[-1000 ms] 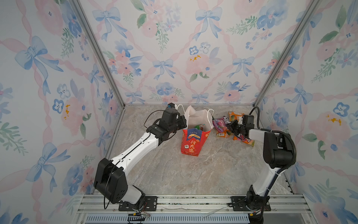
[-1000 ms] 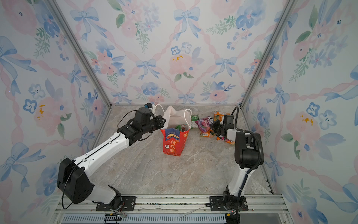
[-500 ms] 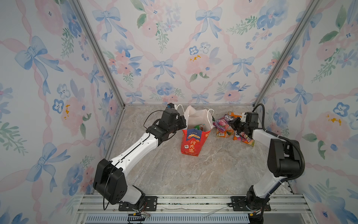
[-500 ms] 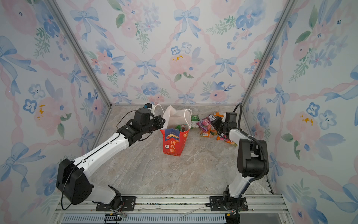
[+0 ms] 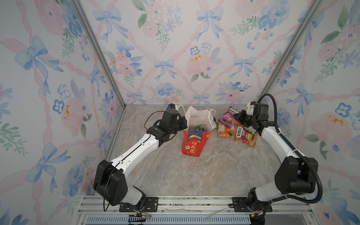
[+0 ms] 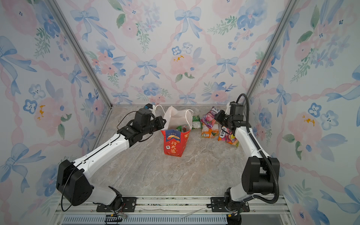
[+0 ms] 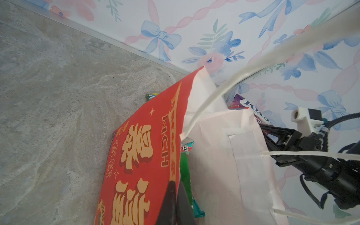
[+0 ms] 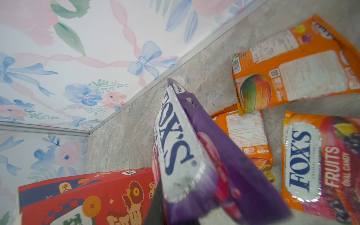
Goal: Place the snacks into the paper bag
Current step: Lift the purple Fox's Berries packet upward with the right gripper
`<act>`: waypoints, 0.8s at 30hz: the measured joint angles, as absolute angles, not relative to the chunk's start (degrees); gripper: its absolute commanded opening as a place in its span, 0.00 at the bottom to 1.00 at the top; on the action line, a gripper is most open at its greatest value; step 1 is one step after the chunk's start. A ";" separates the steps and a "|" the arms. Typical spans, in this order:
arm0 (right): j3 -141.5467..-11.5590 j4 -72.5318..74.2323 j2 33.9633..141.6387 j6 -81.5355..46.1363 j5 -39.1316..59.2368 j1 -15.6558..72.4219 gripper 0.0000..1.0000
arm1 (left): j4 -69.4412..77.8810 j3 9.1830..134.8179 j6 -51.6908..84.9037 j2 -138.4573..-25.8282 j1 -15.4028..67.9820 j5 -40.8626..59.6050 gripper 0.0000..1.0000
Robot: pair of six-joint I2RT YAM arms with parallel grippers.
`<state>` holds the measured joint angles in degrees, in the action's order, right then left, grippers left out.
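**Lifting the purple packet off the pile while the bag is held open**

- Right gripper (image 5: 239, 118): clamped on one end of the purple FOX'S packet (image 8: 185, 148). The packet hangs tilted, clear of the table (image 5: 214, 171).
- Change: a second ago this packet lay in the heap near the back right corner with the gripper down on it. Since then the right elbow has swung back toward the front edge and the wrist has come up, taking the packet with it. The pick looks done and the carry looks to be starting.
- Paper bag (image 5: 191, 145): upright near the middle of the back edge, mouth open, white lining showing.
- Left gripper (image 7: 176, 185): pinched tight on the bag's rim on its left side, same hold as a second ago.
- In the bag: a green packet (image 5: 198, 127) shows, with something reddish beside it.
- On the table:
  - an orange packet (image 5: 225, 132) just right of the bag
  - a FOX'S Fruits packet (image 5: 245, 137) beside that
  - another orange packet (image 8: 292, 66) nearer the back edge
  - a green-and-white packet (image 6: 195, 122) against the bag's back right side

Judgement: somewhere around halfway. The next move has to bring the packet up over the rim. The packet is limp and held by one end, so it may drag on the rim or nudge the bag. The left pinch should steady it.
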<state>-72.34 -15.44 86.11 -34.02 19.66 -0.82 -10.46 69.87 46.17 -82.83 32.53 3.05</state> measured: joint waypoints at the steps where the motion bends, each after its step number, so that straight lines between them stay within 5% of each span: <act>1: -73.54 -16.67 85.25 -33.10 19.38 -0.64 0.00 | -10.39 69.84 46.17 -82.78 32.53 3.07 0.00; 24: -93.03 -29.65 68.05 -18.87 14.83 12.36 0.00 | -10.28 69.63 46.19 -82.65 32.53 3.62 0.00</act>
<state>-93.03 -29.65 68.05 -18.87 14.83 12.36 -10.28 69.63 46.19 -82.65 32.53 3.62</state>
